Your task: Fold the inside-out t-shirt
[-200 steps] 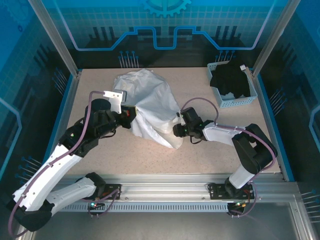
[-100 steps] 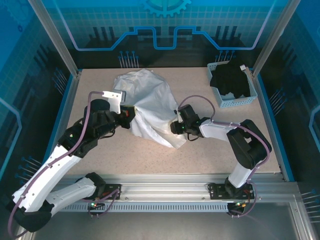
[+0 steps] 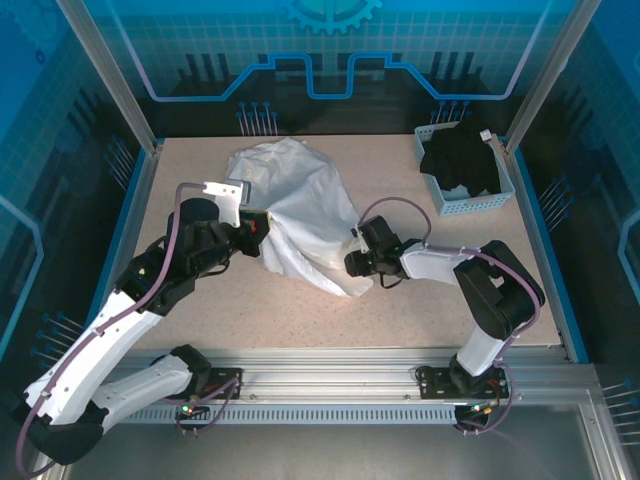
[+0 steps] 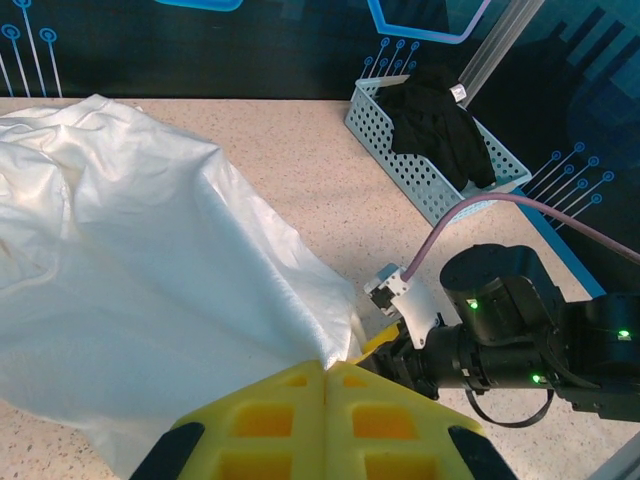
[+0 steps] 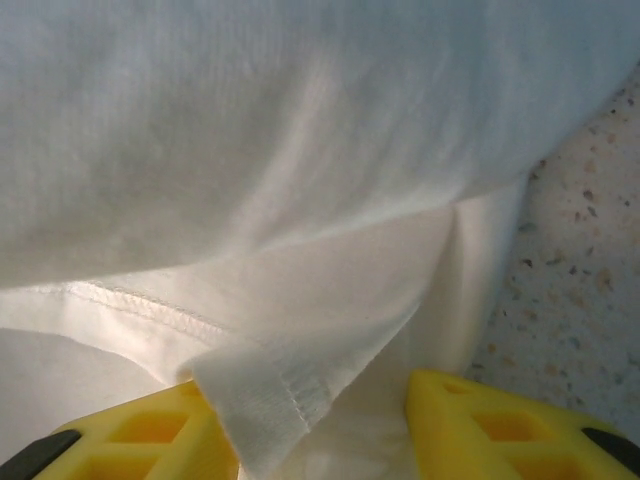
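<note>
The inside-out t-shirt (image 3: 300,205) is a white heap in the middle of the table, with its near end drawn out toward the front. My left gripper (image 3: 258,232) is at its left edge. In the left wrist view the yellow fingers (image 4: 325,365) are pressed together, shut on a fold of the white cloth (image 4: 150,260). My right gripper (image 3: 352,262) is at the shirt's near right corner. In the right wrist view its fingers (image 5: 480,420) stand apart, and a hemmed corner of the t-shirt (image 5: 300,150) lies loosely between them.
A light blue perforated basket (image 3: 470,205) stands at the back right with a black garment (image 3: 460,160) in it. In the left wrist view it is at the upper right (image 4: 420,170). Bare speckled tabletop (image 3: 400,320) lies in front of the shirt. Blue walls enclose the table.
The right gripper's jaws have spread wider around the shirt's corner, and its wrist has shifted slightly. The left arm and its grip have not moved.
</note>
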`<action>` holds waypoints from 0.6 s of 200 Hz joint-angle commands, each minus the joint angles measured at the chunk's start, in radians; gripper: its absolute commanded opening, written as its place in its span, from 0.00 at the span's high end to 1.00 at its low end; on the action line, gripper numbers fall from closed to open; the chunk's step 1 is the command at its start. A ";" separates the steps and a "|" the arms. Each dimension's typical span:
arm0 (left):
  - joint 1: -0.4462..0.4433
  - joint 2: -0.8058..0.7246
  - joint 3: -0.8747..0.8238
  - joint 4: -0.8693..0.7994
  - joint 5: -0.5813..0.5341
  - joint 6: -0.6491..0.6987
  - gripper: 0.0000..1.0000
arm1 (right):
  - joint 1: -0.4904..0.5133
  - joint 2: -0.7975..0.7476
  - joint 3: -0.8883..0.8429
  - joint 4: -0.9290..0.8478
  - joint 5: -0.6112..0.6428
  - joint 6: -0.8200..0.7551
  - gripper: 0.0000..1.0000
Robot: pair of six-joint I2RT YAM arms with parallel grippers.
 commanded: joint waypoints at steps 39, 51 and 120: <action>0.009 -0.024 -0.007 -0.012 -0.026 0.025 1.00 | 0.001 -0.035 -0.027 -0.065 0.023 -0.024 0.65; 0.010 -0.027 -0.007 -0.017 -0.037 0.023 1.00 | -0.001 -0.035 -0.027 -0.073 0.028 -0.027 0.71; 0.044 -0.043 -0.010 -0.070 -0.204 -0.010 1.00 | -0.064 -0.195 -0.049 -0.117 -0.003 -0.053 1.00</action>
